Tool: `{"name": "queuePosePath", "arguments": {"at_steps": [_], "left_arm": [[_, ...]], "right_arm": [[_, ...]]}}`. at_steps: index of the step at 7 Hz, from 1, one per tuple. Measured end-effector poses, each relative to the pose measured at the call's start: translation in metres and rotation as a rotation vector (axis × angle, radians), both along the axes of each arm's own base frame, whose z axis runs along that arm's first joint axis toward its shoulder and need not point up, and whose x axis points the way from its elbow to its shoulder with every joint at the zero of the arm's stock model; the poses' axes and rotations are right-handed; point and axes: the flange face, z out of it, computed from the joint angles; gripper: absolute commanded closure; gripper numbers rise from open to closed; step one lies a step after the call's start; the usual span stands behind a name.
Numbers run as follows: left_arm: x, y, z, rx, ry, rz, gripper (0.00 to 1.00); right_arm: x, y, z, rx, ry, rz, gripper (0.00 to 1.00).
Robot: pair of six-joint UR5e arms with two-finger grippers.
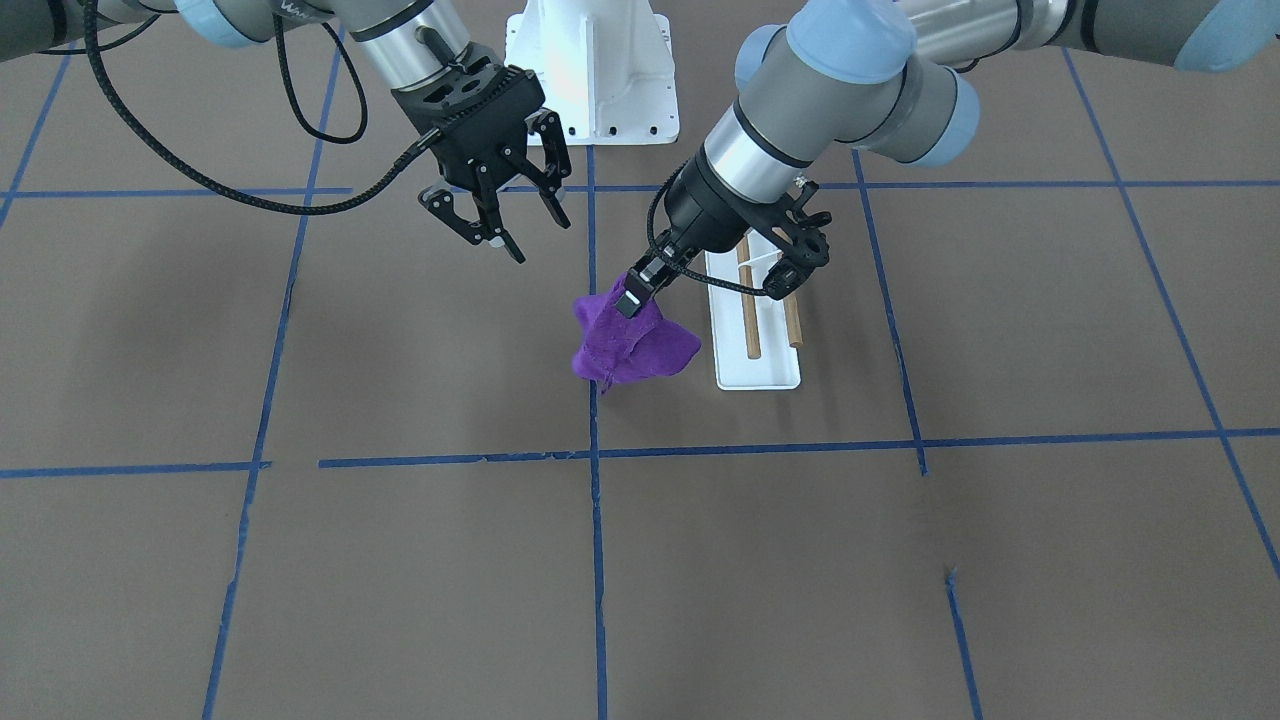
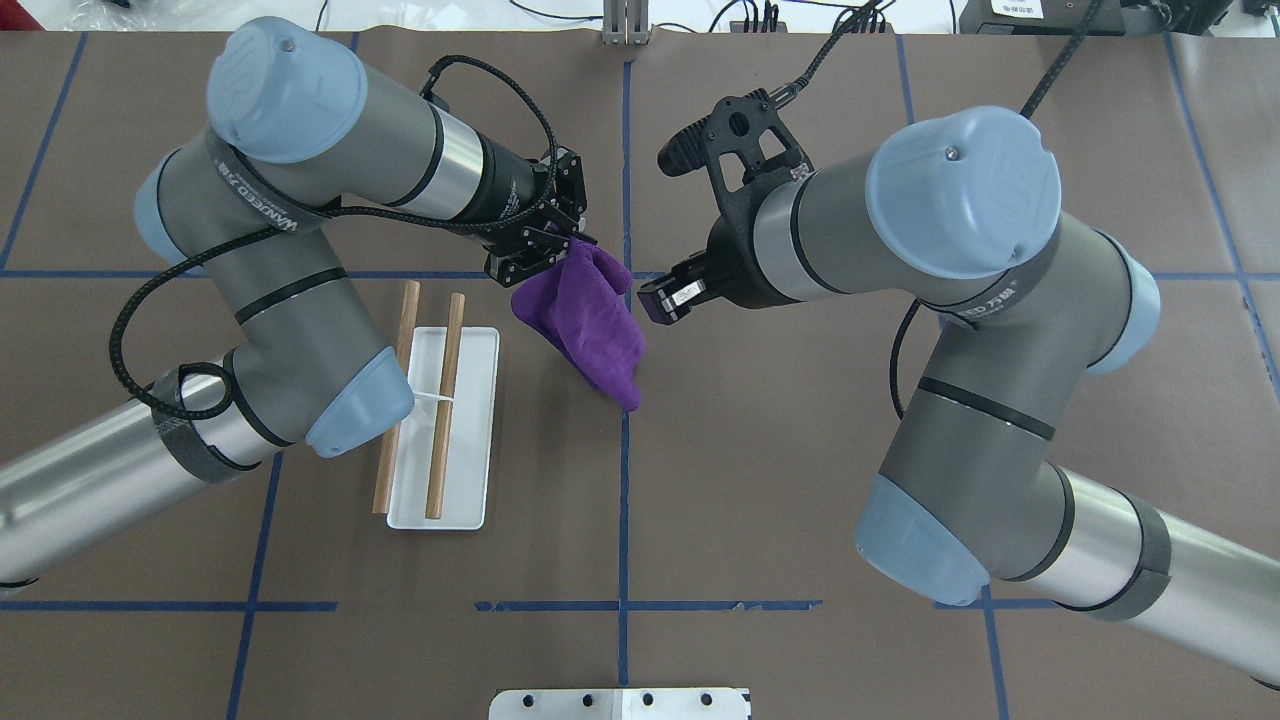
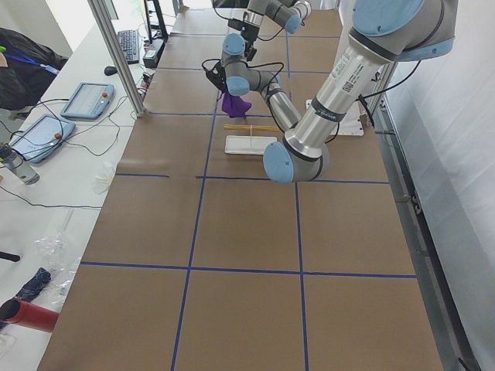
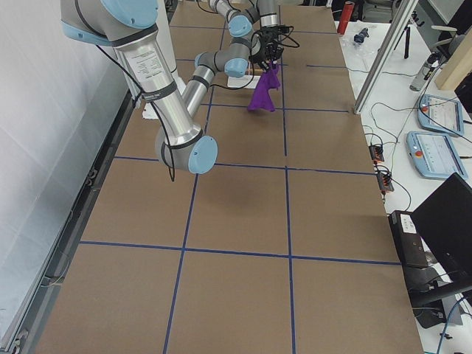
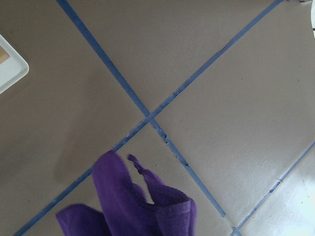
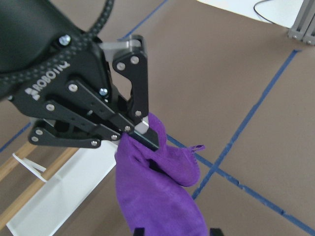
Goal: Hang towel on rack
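The purple towel [image 1: 632, 347] hangs bunched from my left gripper [image 1: 632, 295], which is shut on its top edge, with the lower end near the brown table. It also shows in the overhead view [image 2: 592, 322] and in the right wrist view [image 6: 157, 196], where the left gripper [image 6: 142, 133] pinches it. The rack [image 1: 757, 375] has a white base and two wooden rods [image 2: 443, 400]. It stands on the table just beside the towel, under the left arm. My right gripper [image 1: 515, 225] is open and empty, raised above the table a short way from the towel on the side away from the rack.
The white bolted robot pedestal [image 1: 592, 70] stands at the robot's edge of the table. Blue tape lines [image 1: 596, 500] cross the brown table top. Side benches with tablets [image 3: 81, 100] and cables lie along the table's side across from the robot.
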Motion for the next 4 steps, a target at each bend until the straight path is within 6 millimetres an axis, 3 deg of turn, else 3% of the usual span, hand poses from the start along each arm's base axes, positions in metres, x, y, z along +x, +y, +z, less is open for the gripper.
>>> {"name": "queuePosePath", "arguments": {"at_steps": [2,4], "left_arm": [[-0.017,0.015,0.015,0.046,-0.009,0.016,1.0],[-0.044,0.035,0.042,0.112,-0.033,0.034,1.0]], "right_arm": [[0.018,-0.02,0.024,-0.146,0.116,-0.032,0.0],[0.041,-0.053,0.073,-0.197,0.275,-0.044,0.0]]}}
